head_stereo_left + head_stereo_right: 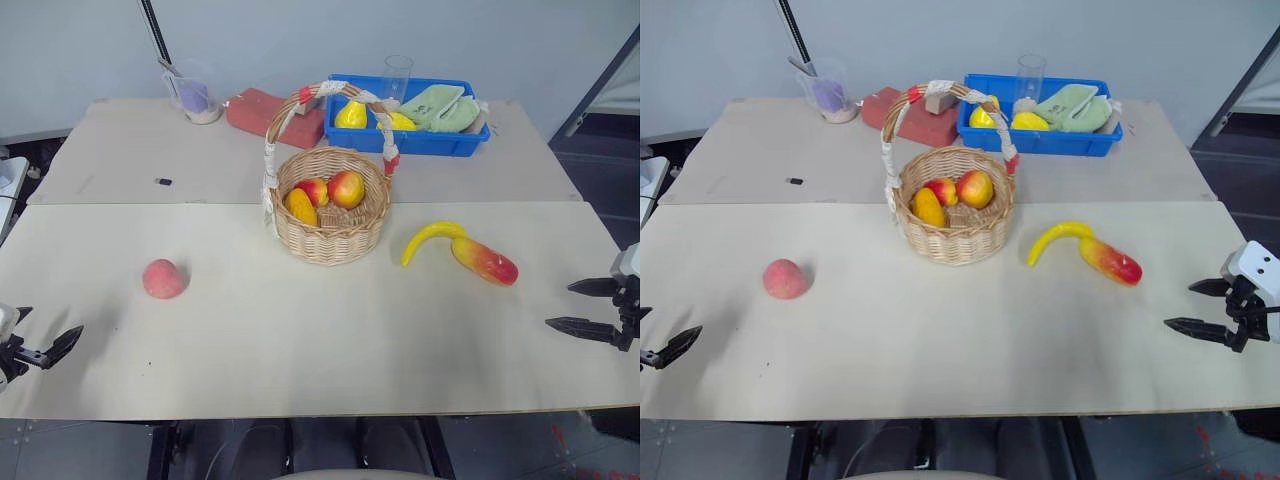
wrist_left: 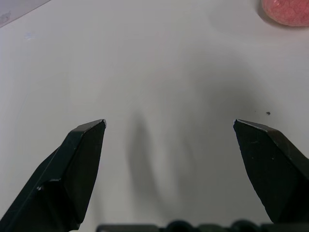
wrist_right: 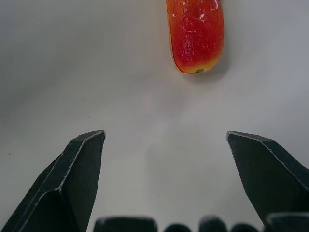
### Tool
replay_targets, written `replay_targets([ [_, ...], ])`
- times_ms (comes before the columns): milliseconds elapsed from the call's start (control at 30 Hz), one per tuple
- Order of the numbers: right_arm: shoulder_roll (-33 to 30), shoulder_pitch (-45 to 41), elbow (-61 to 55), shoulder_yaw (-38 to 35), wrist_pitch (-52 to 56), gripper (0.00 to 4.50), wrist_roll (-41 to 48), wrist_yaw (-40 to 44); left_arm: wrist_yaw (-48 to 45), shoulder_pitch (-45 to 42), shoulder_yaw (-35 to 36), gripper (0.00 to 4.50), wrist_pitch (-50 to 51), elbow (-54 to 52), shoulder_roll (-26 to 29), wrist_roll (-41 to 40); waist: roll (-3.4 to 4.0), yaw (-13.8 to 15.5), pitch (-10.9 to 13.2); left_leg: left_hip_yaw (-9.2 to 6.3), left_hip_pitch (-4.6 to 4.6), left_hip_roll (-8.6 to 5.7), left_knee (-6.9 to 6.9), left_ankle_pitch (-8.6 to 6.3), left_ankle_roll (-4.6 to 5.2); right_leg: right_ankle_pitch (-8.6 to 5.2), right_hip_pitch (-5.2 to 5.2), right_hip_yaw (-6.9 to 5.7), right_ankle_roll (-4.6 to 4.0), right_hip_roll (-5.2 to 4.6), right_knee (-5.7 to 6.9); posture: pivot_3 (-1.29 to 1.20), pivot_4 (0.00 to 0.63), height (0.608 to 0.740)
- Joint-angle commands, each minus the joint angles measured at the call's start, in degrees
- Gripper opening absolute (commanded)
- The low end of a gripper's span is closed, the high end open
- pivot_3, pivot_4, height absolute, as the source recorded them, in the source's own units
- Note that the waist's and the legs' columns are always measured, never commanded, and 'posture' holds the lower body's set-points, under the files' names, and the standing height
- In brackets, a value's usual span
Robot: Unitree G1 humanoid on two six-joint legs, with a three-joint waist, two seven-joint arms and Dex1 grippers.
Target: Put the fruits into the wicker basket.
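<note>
From the head views, the peach [image 1: 163, 278] lies on the tabletop [image 1: 300, 350] left of the wicker basket [image 1: 335, 215], while the banana [image 1: 430, 238] and mango [image 1: 485, 260] lie touching on its right. The basket holds what look like three fruits. Both claws hover apart and empty, the left claw [image 2: 169, 130] near the peach, the right claw [image 3: 164, 137] facing the mango's end.

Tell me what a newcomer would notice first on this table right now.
Probably the wicker basket at the table's middle, its tall taped handle arching over fruit already inside. To its right the banana and mango lie end to end on the table, and the peach sits alone to its left. The left gripper and right gripper wait open and empty at the near edges.
</note>
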Motion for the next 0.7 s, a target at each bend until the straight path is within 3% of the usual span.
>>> replay_targets([
  [33, -1.32, -0.71, -0.21, -1.44, -0.12, 4.46, 0.37, -0.09, -0.22, 0.53, 1.29, 4.5, 1.57, -2.6, 0.81, -0.43, 0.0, 0.0, 0.0, 0.0, 0.0, 0.0, 0.0, 0.0, 0.0, 0.0, 0.0, 0.0, 0.0, 0.0, 0.0, 0.0, 0.15, 0.74],
  [700, -0.82, -1.06, -0.36, -0.96, -0.71, 4.46, 0.55, 0.18, -1.45, -0.1, 4.54, 4.5, 7.24, -10.62, -1.33, -5.86, 0.0, 0.01, 0.0, 0.01, 0.0, 0.0, 0.0, 0.0, 0.0, 0.0, 0.0, 0.01, 0.0, 0.0, 0.01, 0.0, 0.15, 0.74],
])
